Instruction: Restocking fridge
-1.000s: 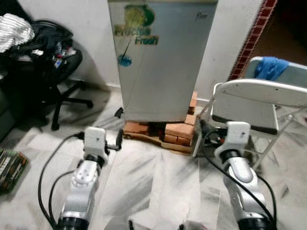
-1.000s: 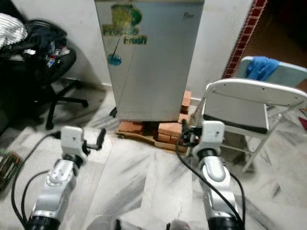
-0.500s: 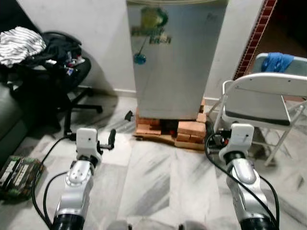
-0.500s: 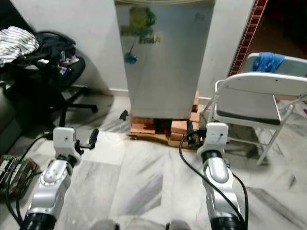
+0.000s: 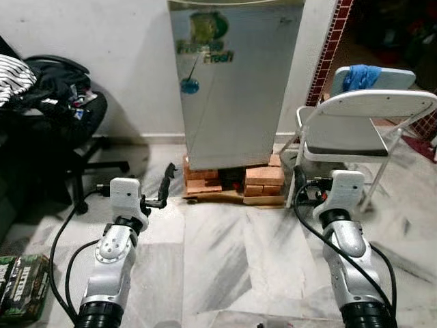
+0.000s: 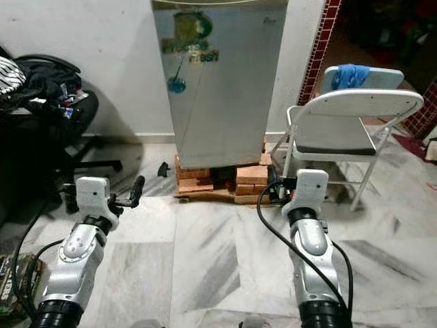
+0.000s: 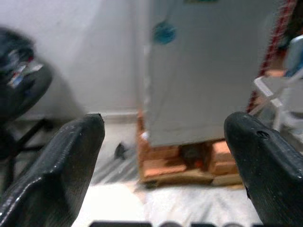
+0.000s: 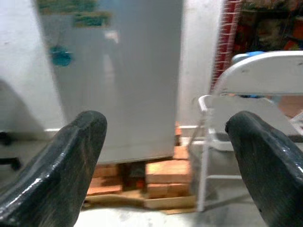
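A small silver fridge [image 5: 235, 82] with a green sticker stands against the white wall, door shut, raised on bricks [image 5: 263, 175] and a wooden pallet. Both arms are held forward and low over the marble floor, short of the fridge. My left gripper [image 5: 166, 180] points at the fridge's lower left corner; its wrist view shows the left gripper [image 7: 165, 125] open with nothing between its fingers. My right gripper [image 8: 165, 123] is open and empty too, facing the fridge [image 8: 118, 85] and the bricks under it.
A white folding chair [image 5: 355, 123] stands right of the fridge, with a blue cloth [image 5: 356, 76] on a chair behind it. A black office chair [image 5: 54, 109] piled with clothes is at the left. A dark box [image 5: 20, 287] lies on the floor at the near left.
The whole picture has shifted, so the camera moved; the fridge now sits nearer the middle. Both grippers stay open and empty. The fridge door stays shut.
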Motion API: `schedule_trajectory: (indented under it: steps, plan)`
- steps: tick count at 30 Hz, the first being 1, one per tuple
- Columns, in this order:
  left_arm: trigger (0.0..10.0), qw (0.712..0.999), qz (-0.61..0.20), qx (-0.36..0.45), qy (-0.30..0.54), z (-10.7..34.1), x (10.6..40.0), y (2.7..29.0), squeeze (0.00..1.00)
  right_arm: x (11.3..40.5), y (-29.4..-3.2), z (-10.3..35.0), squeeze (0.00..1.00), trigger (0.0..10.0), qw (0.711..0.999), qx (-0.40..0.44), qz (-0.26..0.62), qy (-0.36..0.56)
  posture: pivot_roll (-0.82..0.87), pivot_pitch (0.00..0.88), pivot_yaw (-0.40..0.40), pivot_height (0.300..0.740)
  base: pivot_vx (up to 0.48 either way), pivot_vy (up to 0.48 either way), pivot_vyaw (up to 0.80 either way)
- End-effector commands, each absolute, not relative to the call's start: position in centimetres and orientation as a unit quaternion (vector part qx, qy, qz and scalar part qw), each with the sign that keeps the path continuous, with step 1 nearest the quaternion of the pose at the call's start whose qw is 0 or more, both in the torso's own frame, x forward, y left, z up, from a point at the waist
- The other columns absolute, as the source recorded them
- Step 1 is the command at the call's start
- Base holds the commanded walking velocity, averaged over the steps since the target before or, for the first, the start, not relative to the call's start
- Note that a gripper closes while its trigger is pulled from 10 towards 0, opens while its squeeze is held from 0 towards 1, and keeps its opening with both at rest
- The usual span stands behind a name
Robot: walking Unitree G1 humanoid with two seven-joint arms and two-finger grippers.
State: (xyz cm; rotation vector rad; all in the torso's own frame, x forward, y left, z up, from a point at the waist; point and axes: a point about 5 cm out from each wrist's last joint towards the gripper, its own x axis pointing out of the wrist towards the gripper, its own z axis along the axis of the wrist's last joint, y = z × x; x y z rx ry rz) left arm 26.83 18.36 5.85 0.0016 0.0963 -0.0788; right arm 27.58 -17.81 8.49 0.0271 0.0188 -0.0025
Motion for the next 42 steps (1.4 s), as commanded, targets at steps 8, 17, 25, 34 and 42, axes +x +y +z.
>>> schedule_trajectory:
  steps: [8,17,25,34,42]
  plan:
    - [10.0,0.998,-0.031,-0.009,0.055,5.7,26.9,18.6,0.0,28.0,-17.9,9.2,0.0,10.0,1.0,0.005,0.005,-0.003,-0.07,0.0,0.016,0.74,0.331,0.347,0.0]
    - [10.0,0.998,-0.034,-0.013,0.055,5.8,27.3,18.5,0.0,28.6,-17.7,9.5,0.0,10.0,1.0,-0.002,0.011,-0.008,-0.06,0.0,0.014,0.74,0.328,0.35,0.0]
    - [10.0,0.997,-0.042,-0.004,0.058,5.7,26.8,18.8,0.0,27.9,-18.3,9.0,0.0,10.0,1.0,0.001,-0.007,0.001,-0.05,0.011,0.02,0.74,0.325,0.353,0.0]
    - [10.0,0.997,-0.05,-0.005,0.061,5.9,27.3,18.9,0.0,28.4,-17.9,9.2,0.0,10.0,1.0,0.007,-0.006,-0.005,-0.06,0.0,0.024,0.74,0.327,0.351,-0.17]
    - [10.0,0.99,-0.118,0.053,0.061,5.8,26.5,18.5,0.0,27.2,-19.3,8.6,0.0,10.0,0.999,0.015,-0.038,0.007,-0.05,0.021,-0.01,0.74,0.327,0.352,0.0]
